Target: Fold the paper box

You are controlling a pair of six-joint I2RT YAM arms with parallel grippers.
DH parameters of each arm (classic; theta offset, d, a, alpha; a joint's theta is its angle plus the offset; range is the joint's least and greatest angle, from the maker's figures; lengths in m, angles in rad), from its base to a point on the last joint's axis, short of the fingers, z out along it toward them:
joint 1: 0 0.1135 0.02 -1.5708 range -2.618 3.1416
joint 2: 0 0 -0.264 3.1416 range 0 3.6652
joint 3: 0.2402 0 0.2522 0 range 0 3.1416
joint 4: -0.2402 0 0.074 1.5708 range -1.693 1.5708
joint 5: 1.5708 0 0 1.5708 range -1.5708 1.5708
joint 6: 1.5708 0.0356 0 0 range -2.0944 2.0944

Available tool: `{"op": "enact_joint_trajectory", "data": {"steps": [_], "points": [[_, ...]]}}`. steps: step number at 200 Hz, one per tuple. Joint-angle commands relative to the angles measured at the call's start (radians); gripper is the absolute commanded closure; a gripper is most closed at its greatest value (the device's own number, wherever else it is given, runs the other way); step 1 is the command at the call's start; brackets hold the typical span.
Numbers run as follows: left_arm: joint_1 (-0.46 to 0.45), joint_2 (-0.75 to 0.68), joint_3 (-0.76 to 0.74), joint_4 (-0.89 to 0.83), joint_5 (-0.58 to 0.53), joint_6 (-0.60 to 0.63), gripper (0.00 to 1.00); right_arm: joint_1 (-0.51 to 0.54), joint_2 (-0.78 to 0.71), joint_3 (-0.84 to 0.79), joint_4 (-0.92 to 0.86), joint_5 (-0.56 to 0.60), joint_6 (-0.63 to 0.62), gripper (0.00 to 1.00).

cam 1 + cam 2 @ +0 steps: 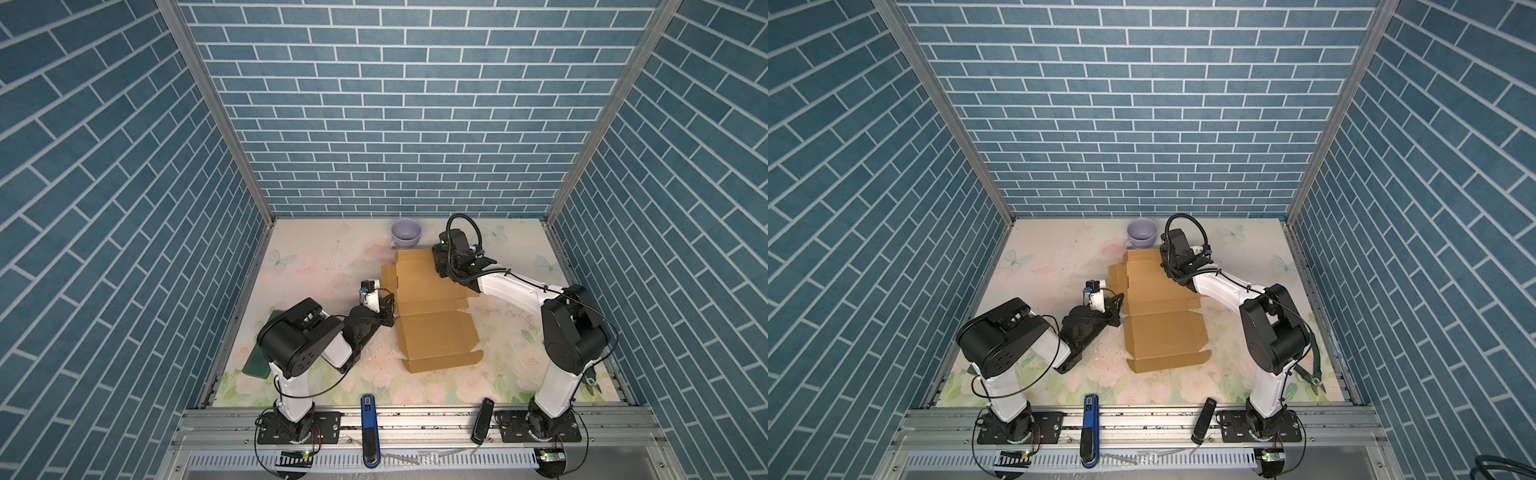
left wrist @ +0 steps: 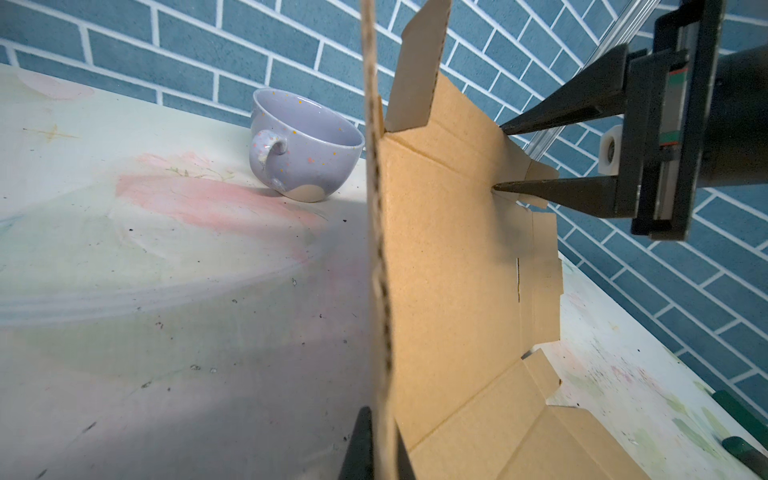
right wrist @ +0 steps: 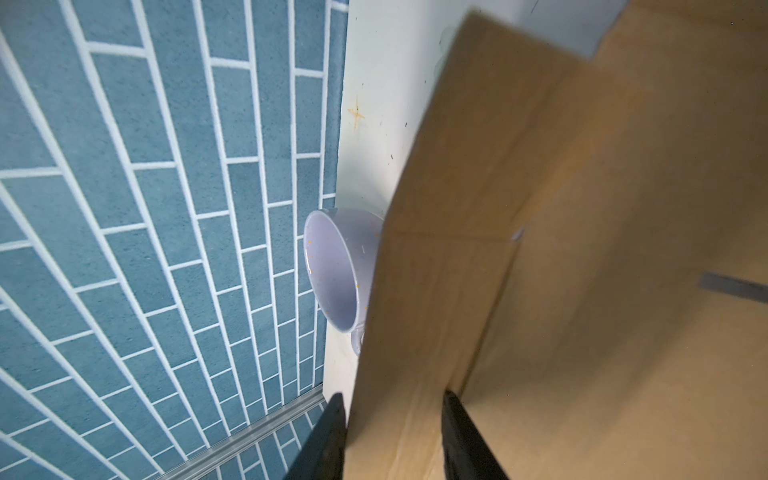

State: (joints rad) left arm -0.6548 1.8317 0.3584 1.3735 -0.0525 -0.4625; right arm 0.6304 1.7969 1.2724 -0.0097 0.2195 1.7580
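its tips hidden in both top views, the right gripper (image 3: 392,395) is straddling, jaws apart, a raised far flap of the paper box (image 1: 432,316), the left gripper (image 2: 380,432) clenching its left flap.

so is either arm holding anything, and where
The left gripper pinches the paper box by the edge of its raised left side flap. The right gripper has its jaws astride a far flap, not yet shut.

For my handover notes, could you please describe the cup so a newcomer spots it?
Follow the blue brick back wall down to the floral table. The cup stands there just behind the paper box: the only round, pale lilac thing.
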Motion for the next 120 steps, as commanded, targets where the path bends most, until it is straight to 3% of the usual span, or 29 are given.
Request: {"op": "enact_joint_trajectory", "data": {"steps": [1, 120], "points": [[-0.006, 0.006, 0.026, 0.029, -0.024, 0.007, 1.00, 0.008, -0.050, -0.049, -0.004, 0.019, 0.035, 0.63], [-0.009, 0.002, 0.038, 0.031, -0.047, -0.001, 1.00, 0.029, -0.088, -0.153, 0.059, 0.026, 0.059, 0.64]]}}
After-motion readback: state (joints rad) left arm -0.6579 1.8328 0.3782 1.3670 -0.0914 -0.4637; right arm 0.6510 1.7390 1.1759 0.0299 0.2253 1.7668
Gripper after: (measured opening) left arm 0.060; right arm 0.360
